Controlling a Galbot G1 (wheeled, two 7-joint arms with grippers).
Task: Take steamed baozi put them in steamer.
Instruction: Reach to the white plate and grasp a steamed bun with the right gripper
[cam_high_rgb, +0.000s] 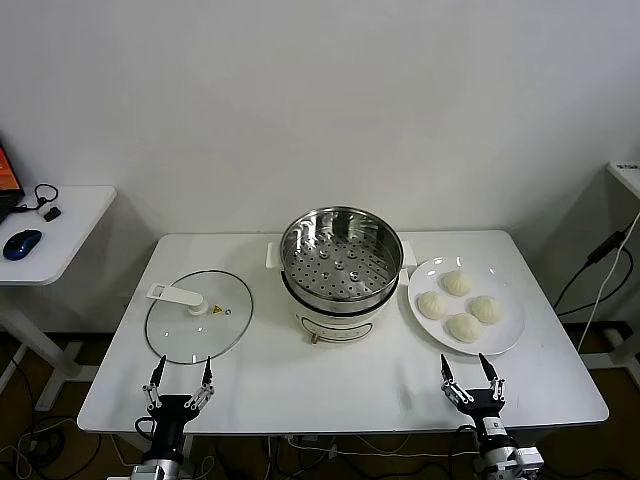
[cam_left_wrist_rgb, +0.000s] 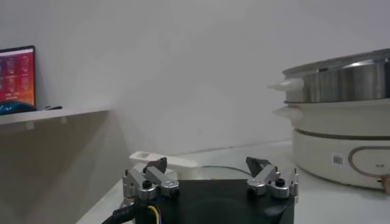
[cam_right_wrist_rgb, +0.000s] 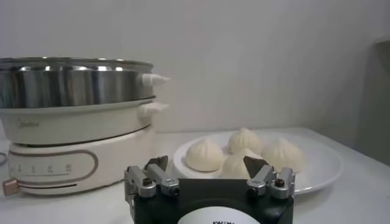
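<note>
A white table (cam_high_rgb: 300, 385) carries everything. At its middle stands the steamer (cam_high_rgb: 341, 256) — a shiny steel basket with a perforated floor, empty inside, seated on a white cooker base (cam_high_rgb: 338, 322). In the right wrist view the base (cam_right_wrist_rgb: 73, 152) bears a faint grey brand word on its upper band that looks like "Midea", though it is too small to read with certainty, and a rounded control panel below with tiny marks that cannot be made out. In the left wrist view a small square label (cam_left_wrist_rgb: 337, 159) sits on the base, its print unreadable.

To the robot's right of the steamer lies a round white plate (cam_high_rgb: 510, 335) holding the four steamed baozi (cam_high_rgb: 459, 306), clustered together, pleated tops up. None is in the steamer yet.

To the robot's left lies a flat glass lid (cam_high_rgb: 180, 335) with a white handle (cam_high_rgb: 178, 294) and a small yellow warning sticker (cam_high_rgb: 215, 310) beside it.

The left tool (cam_high_rgb: 180, 374) hangs over the near table edge, just in front of the lid, fingers spread and holding nothing. The right tool (cam_high_rgb: 471, 373) hangs at the near edge in front of the plate — fingers likewise spread wide, empty, clear of the buns.

A side desk (cam_high_rgb: 70, 225) at far left carries a blue mouse (cam_high_rgb: 22, 243) and a screen corner.
</note>
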